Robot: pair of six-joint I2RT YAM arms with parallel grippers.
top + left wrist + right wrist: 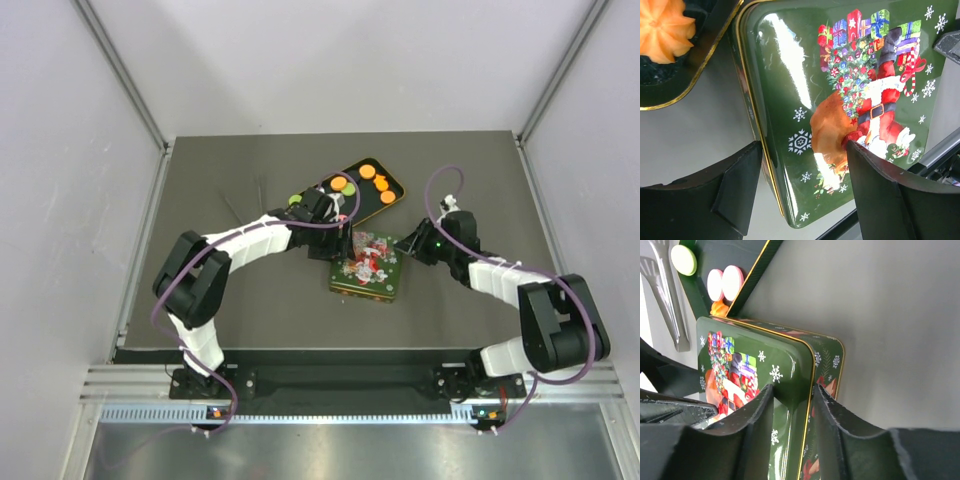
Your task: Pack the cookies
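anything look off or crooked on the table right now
No spill or damage that I can see. The black tray of cookies lies diagonally, and the Christmas tin sits skewed beside it. The right gripper has its jaws across the tin's edge.

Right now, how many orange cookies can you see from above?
4 orange cookies in the black tray: one near the left arm, three at its far end. The arm may hide more.
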